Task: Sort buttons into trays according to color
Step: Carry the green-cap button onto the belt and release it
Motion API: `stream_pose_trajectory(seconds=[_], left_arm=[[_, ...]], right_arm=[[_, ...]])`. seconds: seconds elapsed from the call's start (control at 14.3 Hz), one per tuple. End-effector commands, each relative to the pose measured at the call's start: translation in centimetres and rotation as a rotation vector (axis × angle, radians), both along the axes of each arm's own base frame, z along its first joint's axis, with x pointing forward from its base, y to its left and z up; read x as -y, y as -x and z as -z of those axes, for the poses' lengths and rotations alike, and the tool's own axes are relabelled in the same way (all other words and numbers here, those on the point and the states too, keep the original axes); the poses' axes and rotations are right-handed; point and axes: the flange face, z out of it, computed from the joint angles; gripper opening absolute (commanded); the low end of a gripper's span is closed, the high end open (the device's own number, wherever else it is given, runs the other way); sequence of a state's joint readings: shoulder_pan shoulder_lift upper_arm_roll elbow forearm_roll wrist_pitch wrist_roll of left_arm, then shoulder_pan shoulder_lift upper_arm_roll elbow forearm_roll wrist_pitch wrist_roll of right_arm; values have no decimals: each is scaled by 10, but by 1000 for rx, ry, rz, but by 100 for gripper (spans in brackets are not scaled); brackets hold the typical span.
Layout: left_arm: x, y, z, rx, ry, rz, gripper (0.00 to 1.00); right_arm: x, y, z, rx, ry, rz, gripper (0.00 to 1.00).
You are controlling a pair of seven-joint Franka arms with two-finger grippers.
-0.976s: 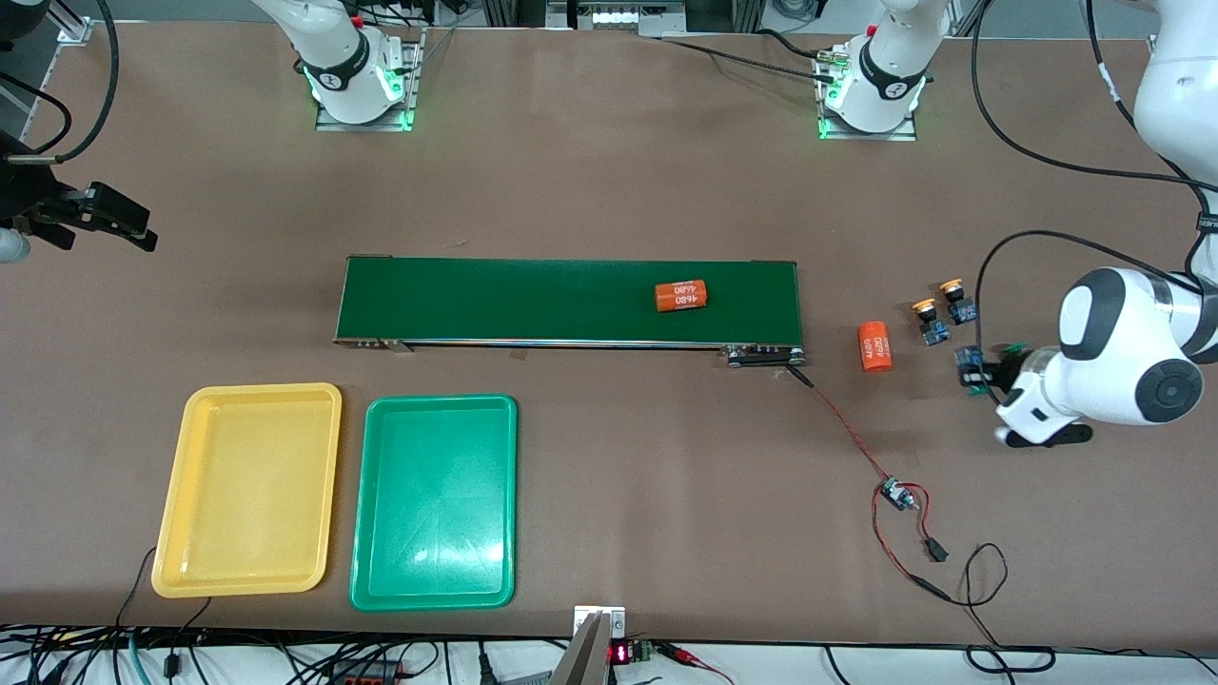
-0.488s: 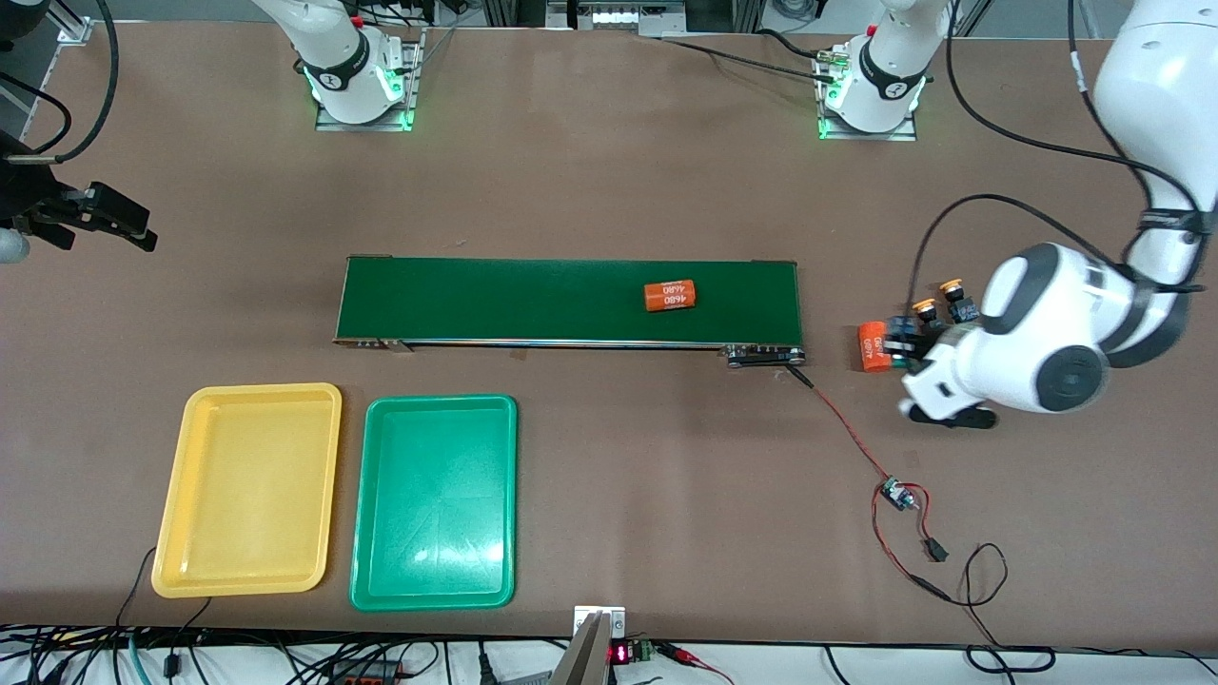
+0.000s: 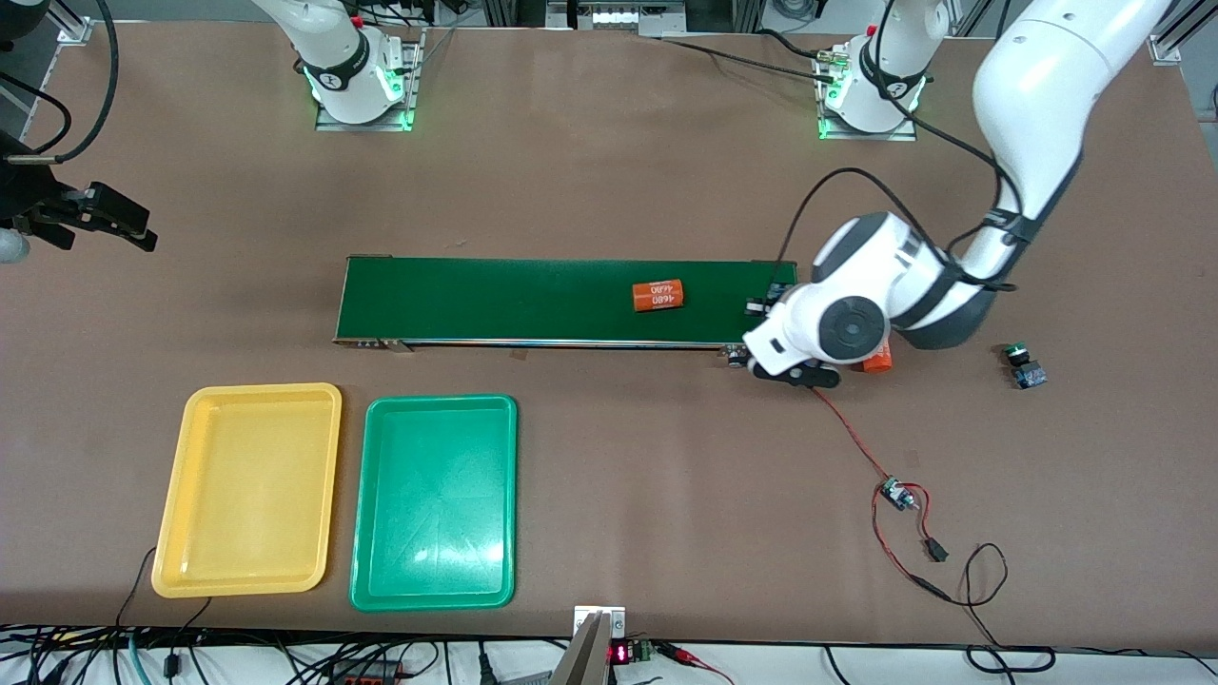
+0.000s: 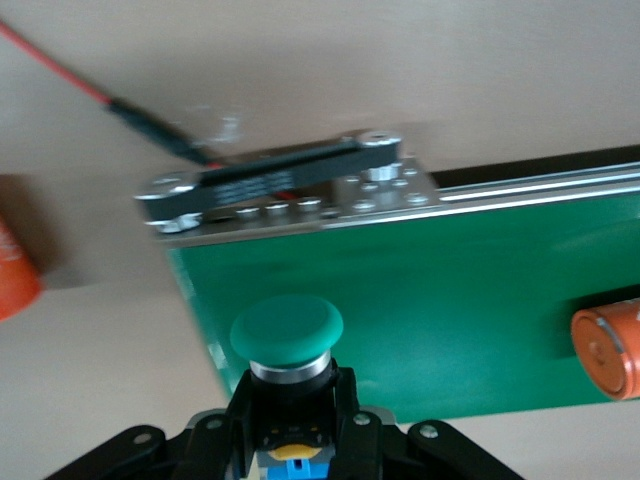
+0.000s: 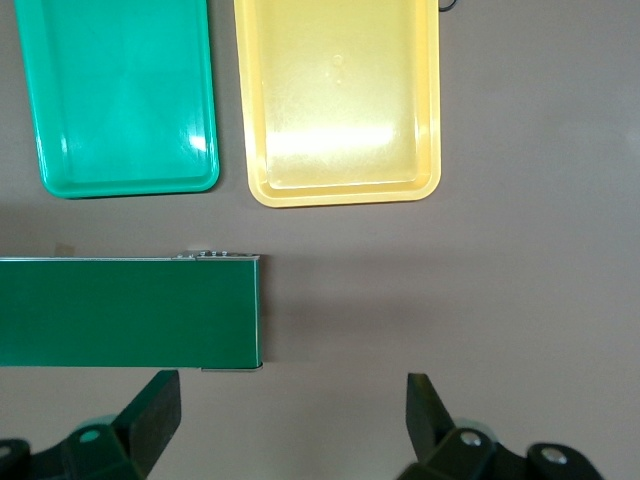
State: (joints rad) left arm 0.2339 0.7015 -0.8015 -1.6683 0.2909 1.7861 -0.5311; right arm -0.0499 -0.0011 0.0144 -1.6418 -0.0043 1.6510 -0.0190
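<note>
Buttons are being fed toward the trays: 1 green-capped button (image 4: 287,338) has been lifted off the desk (image 3: 609,171) at the left arm's end and carried, over the last second, to the end of the conveyor belt (image 3: 533,301). It is now clamped by its dark body between the fingers of the left end effector (image 4: 290,420), cap outward, over the belt's roller end. In the earlier front views the arm was low beside the cluster of buttons; it has since swung across toward the belt, which suggests the button is about to be set on the belt, a step judged not yet done.

Going from near to far in the front view: the green tray (image 3: 435,502) and the yellow tray (image 3: 249,490) lie side by side, both empty, so no button has been sorted yet. A second green-capped button (image 3: 1023,365) has come into sight on the desk at the left arm's end, uncovered by the arm's move. 1 orange cylinder (image 3: 877,360) peeks out beneath the left wrist, and a second orange cylinder (image 3: 658,295) has drifted along the belt toward the right arm's end. The 2 yellow-capped buttons are now hidden by the left arm.

The left arm is reached out from its base, elbow raised, wrist bent down over the belt's end. The right end effector (image 5: 290,425) waits with its fingers spread wide and empty, over the desk off the belt's other end.
</note>
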Motion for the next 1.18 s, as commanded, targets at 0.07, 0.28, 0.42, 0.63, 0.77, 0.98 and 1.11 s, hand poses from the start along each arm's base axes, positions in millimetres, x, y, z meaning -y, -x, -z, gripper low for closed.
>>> stream_pose_trajectory(seconds=[0.07, 0.28, 0.42, 0.63, 0.77, 0.98, 1.11], left_arm=[[12, 31, 35, 11, 23, -33, 22], [5, 26, 25, 13, -3, -63, 100], [-1, 19, 13, 3, -21, -65, 100], [-4, 1, -36, -2, -46, -58, 100], [-16, -18, -78, -15, -64, -74, 100], [-53, -42, -115, -12, -92, -125, 100], [-98, -58, -114, -10, -107, -186, 100]], right_arm=[[1, 4, -6, 12, 13, -8, 100], [9, 3, -3, 14, 13, 4, 100], [9, 4, -4, 12, 21, -1, 100], [7, 4, -4, 12, 41, -9, 100], [7, 4, -4, 9, 41, -7, 100], [9, 2, -3, 9, 38, -2, 100], [11, 5, -5, 0, 39, -1, 100]])
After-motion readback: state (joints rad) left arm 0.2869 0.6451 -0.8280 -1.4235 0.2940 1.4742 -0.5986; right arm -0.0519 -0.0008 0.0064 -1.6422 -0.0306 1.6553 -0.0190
